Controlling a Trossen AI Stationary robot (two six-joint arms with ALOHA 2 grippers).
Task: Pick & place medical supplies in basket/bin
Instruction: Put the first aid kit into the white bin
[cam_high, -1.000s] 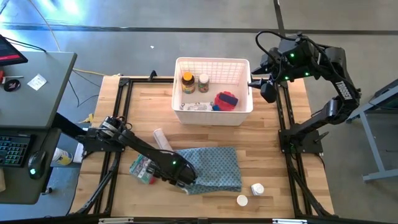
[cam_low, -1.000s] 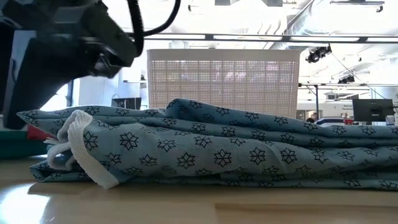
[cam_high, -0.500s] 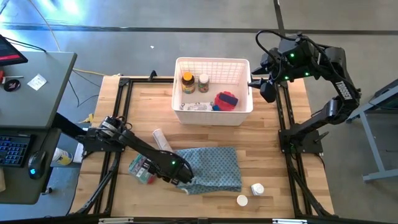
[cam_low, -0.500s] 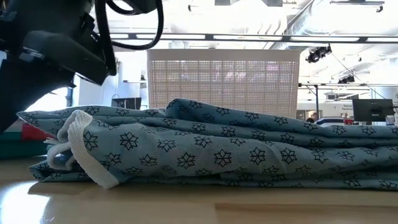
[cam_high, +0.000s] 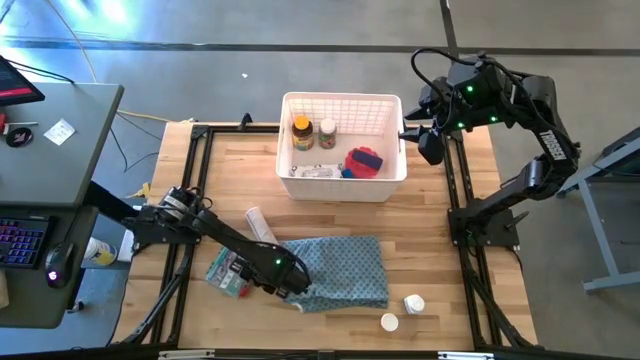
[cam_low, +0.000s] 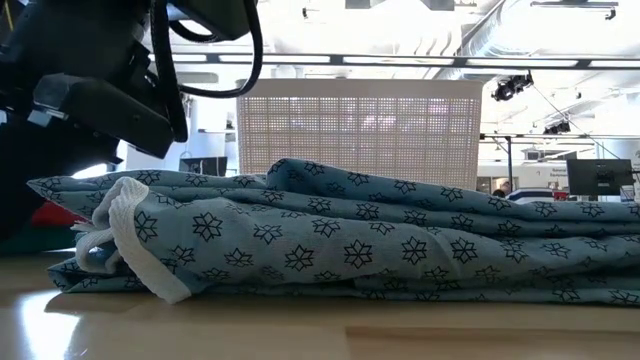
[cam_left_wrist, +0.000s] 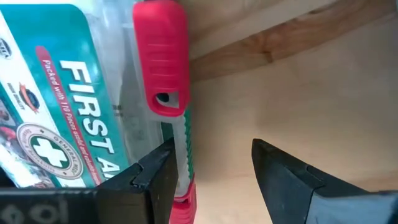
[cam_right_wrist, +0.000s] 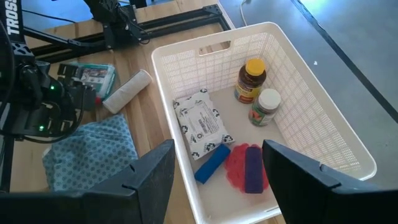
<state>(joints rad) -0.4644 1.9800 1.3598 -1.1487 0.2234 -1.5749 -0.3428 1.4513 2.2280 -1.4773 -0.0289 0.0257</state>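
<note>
The left claw (cam_left_wrist: 211, 171), fingers parted, hovers low beside the first-aid kit (cam_left_wrist: 81, 99) lying on the desk (cam_high: 430, 240), apparently lining up a grasp, while the open right claw (cam_right_wrist: 214, 171) waits above the basket (cam_high: 343, 104).

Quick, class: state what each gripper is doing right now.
Left gripper: open, empty, beside the first aid kit.
Right gripper: open, empty, above the basket.
</note>
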